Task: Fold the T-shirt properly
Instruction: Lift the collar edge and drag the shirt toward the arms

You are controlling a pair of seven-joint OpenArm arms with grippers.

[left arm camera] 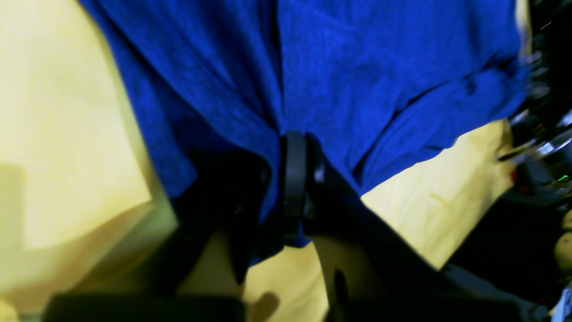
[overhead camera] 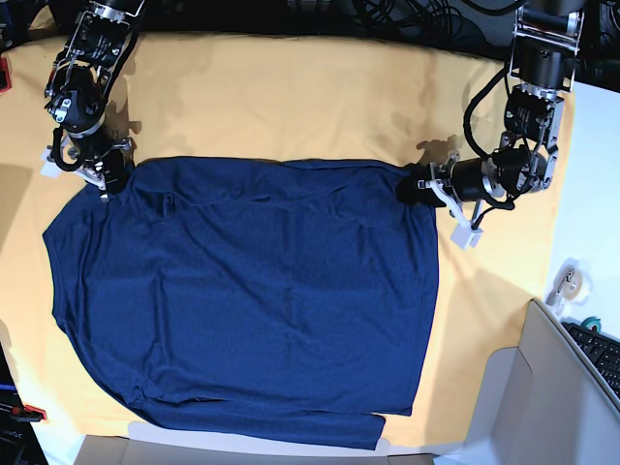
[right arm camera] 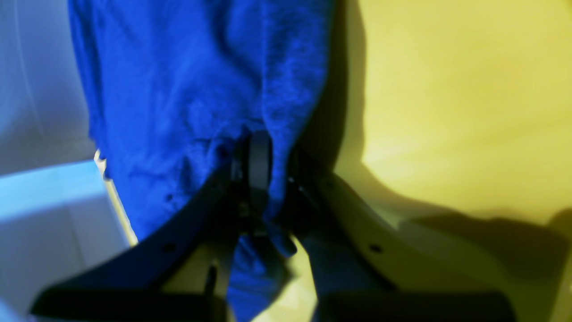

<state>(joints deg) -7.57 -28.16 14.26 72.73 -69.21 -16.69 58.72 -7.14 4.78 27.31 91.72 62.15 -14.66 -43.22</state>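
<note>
The dark blue T-shirt (overhead camera: 252, 300) lies spread flat on the yellow table cloth (overhead camera: 291, 97), with its far edge running between the two grippers. At the shirt's far right corner in the base view, my left gripper (overhead camera: 418, 184) is shut on the fabric. In the left wrist view the left gripper (left arm camera: 295, 150) pinches a bunched fold of the T-shirt (left arm camera: 366, 67). My right gripper (overhead camera: 109, 179) is shut on the far left corner. Close up, the right gripper (right arm camera: 259, 150) has the T-shirt (right arm camera: 178, 89) gathered between its jaws.
A grey-white box (overhead camera: 542, 397) stands at the near right table corner. A tape roll (overhead camera: 567, 281) and a keyboard (overhead camera: 601, 354) lie beyond the right edge. Cables (overhead camera: 407, 19) run along the far edge. A pale surface (right arm camera: 40, 201) lies right of the cloth.
</note>
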